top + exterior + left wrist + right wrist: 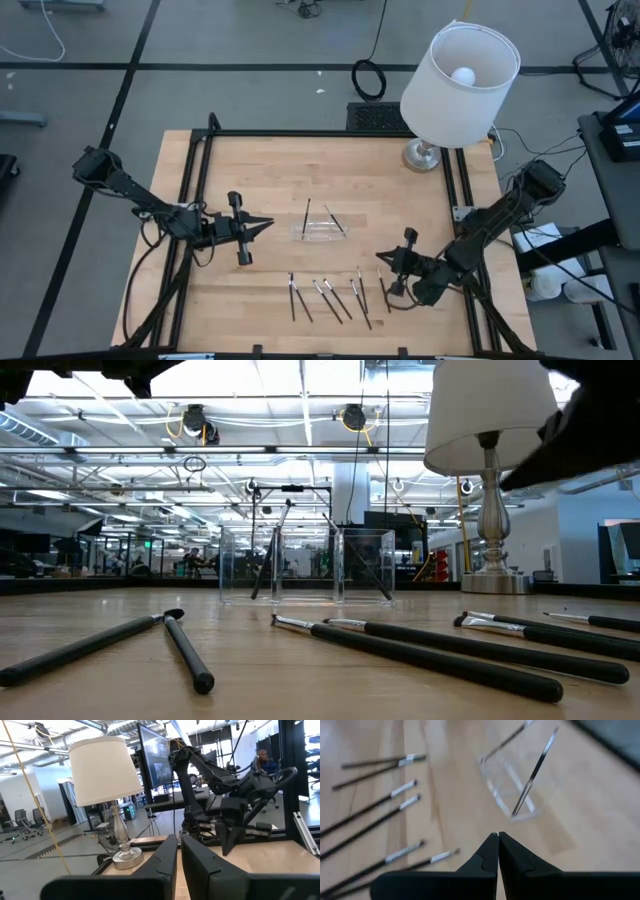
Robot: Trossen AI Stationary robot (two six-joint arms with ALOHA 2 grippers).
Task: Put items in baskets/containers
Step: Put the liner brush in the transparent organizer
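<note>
Clear tray (321, 232) between claws; left claw (268, 227) nearly closed, right claw (383, 264) closed, both empty.

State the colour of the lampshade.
White; the lampshade shows best in the left wrist view.

Bare wood rings the tray (318, 233); sticks (330, 296) crowd the near edge.

The clear tray (319, 231) sits mid-table with 2 sticks (306, 216) leaning in it, their upper ends over its rim. The other sticks (325, 297) lie loose on the table (260, 170) nearer the front edge, in a row. The lamp (458, 75) stands at the back right corner; the left gripper (262, 228) is left of the tray, the right gripper (385, 275) right of the row.
</note>
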